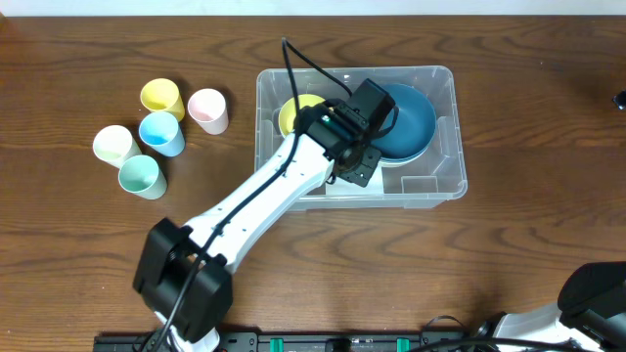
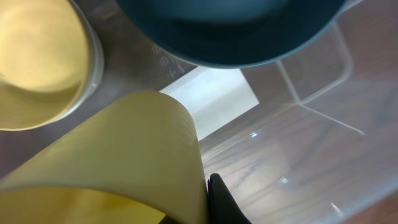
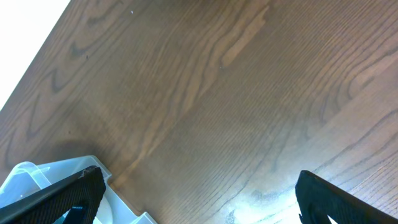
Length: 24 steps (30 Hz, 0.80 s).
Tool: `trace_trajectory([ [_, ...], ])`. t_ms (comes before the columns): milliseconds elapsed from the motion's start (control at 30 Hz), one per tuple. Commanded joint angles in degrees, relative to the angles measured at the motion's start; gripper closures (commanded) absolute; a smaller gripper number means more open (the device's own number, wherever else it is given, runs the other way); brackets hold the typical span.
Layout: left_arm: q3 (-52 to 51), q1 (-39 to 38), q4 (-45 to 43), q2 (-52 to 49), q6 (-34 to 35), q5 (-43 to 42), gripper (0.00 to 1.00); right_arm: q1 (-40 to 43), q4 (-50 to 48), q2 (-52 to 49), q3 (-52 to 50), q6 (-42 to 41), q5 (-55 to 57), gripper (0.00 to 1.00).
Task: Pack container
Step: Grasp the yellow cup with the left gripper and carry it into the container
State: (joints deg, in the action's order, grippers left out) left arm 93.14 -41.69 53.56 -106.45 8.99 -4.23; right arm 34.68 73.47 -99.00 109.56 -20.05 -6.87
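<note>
Robot laboratory workbench, dark wood-grain table [image 1: 528, 244], white jointed robot arm [image 1: 269, 191] rising from a black base [image 1: 181, 279] at the front edge, black mounting rail [image 1: 323, 342] along that edge, loose black cable [image 1: 298, 64], pastel plastic cups [image 1: 161, 134] and clear bin [image 1: 442, 73] set out as handling objects

My overhead view looks straight down on the table [image 1: 88, 225] from well above and takes in most of its top, with the container [image 1: 450, 127] in the upper centre of the frame. The left wrist camera sits very close, just above that container and facing its floor. There I get the white label [image 2: 214, 96] mid-frame, the blue bowl [image 2: 230, 31] along the top edge and the yellow bowl [image 2: 37, 62] at upper left. Both bowls also show in the overhead view. The right wrist camera looks down and outward over bare table wood from nearby, its own dark fingers [image 3: 62, 196] in the lower corners. With overhead it shares that wood.
</note>
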Motion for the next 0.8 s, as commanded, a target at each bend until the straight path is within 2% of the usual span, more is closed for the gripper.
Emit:
trace_trajectory([
  [0, -0.2, 0.0, 0.1, -2.6, -0.2, 0.9, 0.94, 0.2, 0.0, -0.3, 0.7, 0.8, -0.2, 0.01],
  [767, -0.2, -0.1, -2.1, -9.2, -0.2, 0.8, 0.94, 0.2, 0.0, -0.3, 0.7, 0.8, -0.2, 0.01],
])
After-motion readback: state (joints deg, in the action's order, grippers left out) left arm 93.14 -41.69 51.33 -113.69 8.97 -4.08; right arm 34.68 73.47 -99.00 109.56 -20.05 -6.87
